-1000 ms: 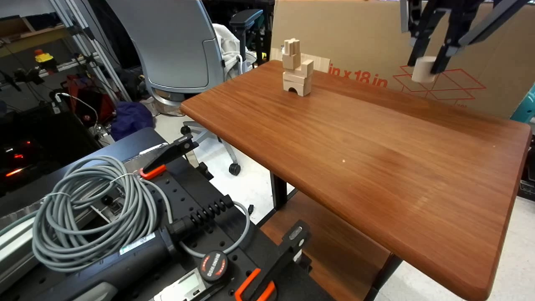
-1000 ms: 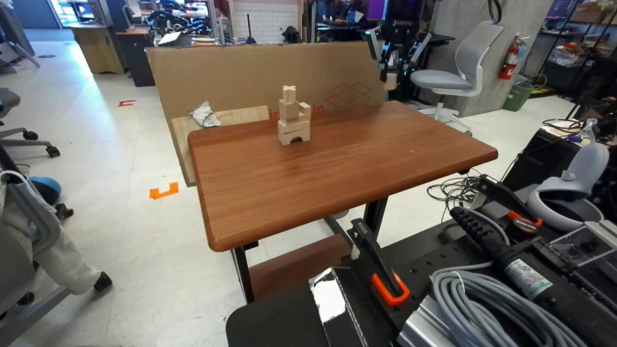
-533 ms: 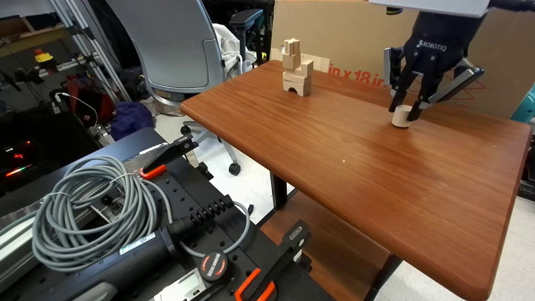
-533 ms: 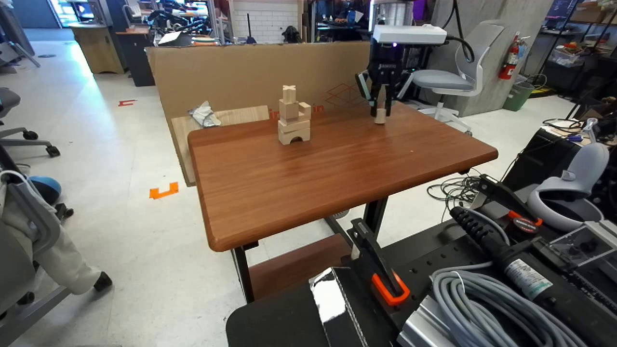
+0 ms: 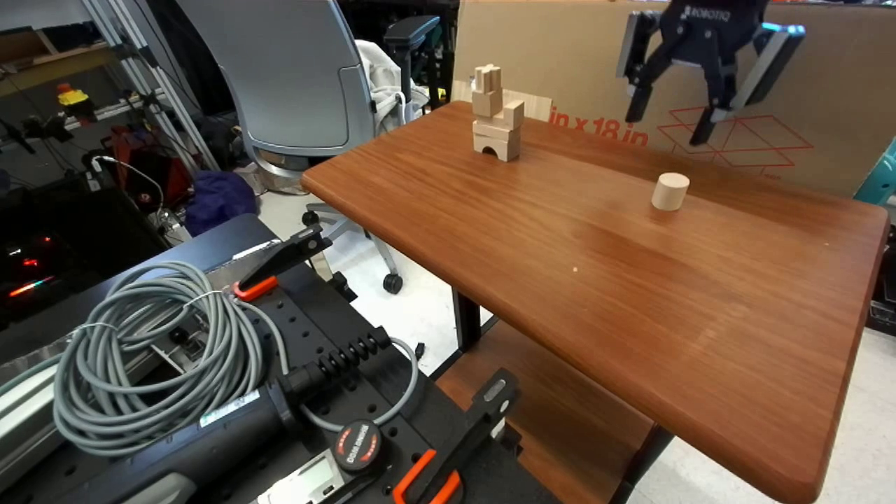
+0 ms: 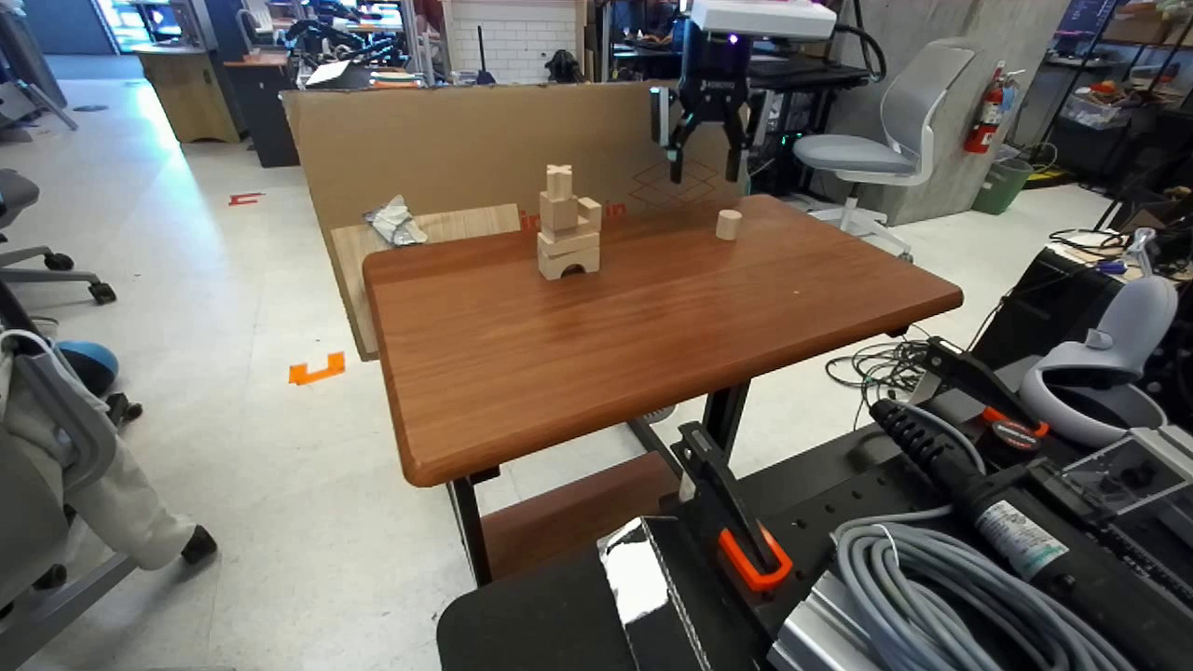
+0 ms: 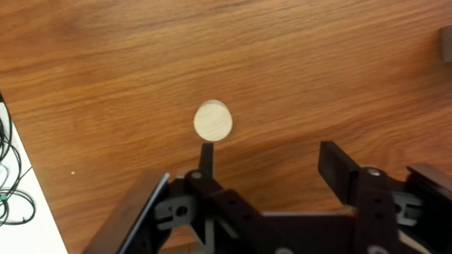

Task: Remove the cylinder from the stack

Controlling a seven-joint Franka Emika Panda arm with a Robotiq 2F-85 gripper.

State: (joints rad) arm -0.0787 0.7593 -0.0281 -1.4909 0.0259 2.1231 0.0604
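Cylinder (image 5: 670,192): upright on the worktop (image 5: 630,294), right of centre in both exterior views, near the centre of the wrist view.
Hand (image 5: 668,124): above the cylinder and clear of it, upper right in both exterior views, fingers (image 7: 332,162) spread apart.
Stack (image 5: 495,112): pale and wooden, left of the cylinder in both exterior views, well apart.
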